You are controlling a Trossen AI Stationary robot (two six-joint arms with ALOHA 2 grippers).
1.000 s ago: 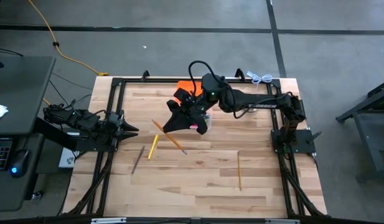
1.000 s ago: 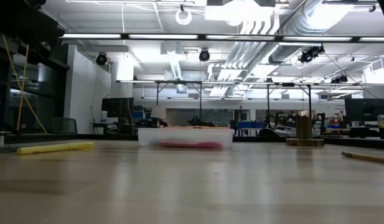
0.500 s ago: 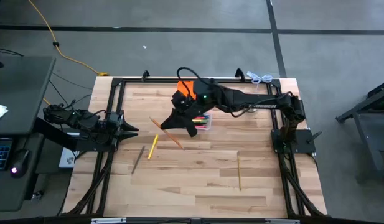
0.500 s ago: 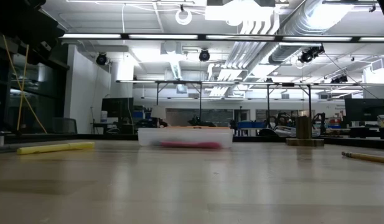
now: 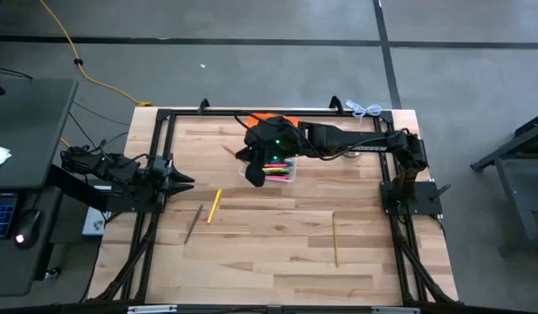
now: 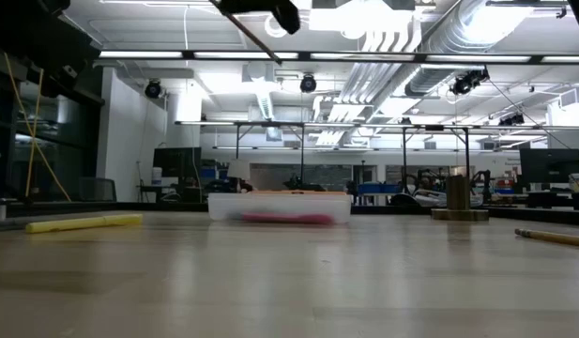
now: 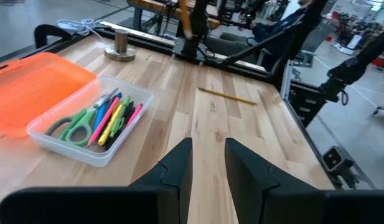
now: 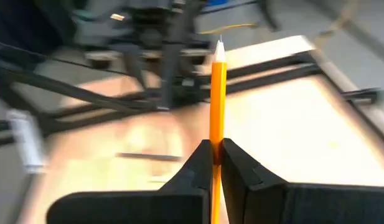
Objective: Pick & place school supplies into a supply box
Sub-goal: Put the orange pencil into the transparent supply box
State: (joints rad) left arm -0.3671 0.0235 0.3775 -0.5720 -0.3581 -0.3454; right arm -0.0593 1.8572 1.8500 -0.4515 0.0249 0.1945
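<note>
The supply box is a clear tub with an orange lid folded open on its far side. In the left wrist view the box holds green scissors and several pens. My right gripper hovers over the box's left end, shut on an orange pencil. The low view shows that gripper high up, with the pencil slanting below it. My left gripper waits at the table's left edge, its fingers a little apart. My right gripper pinches the orange pencil's shaft between its two fingers. The pencil runs on past the fingertips to its free end. It is lifted clear of the table and hangs slanted in the air.
A yellow marker and a dark pencil lie left of centre, and another orange pencil lies right of centre. A metal bell-like object stands near the far edge. A black frame rims the table.
My right gripper carried the orange pencil toward the box and came down with it, coming into the top of the low view. It moved toward the far edge and turned; the pencil, which was already in its grip, is still lifted clear.
</note>
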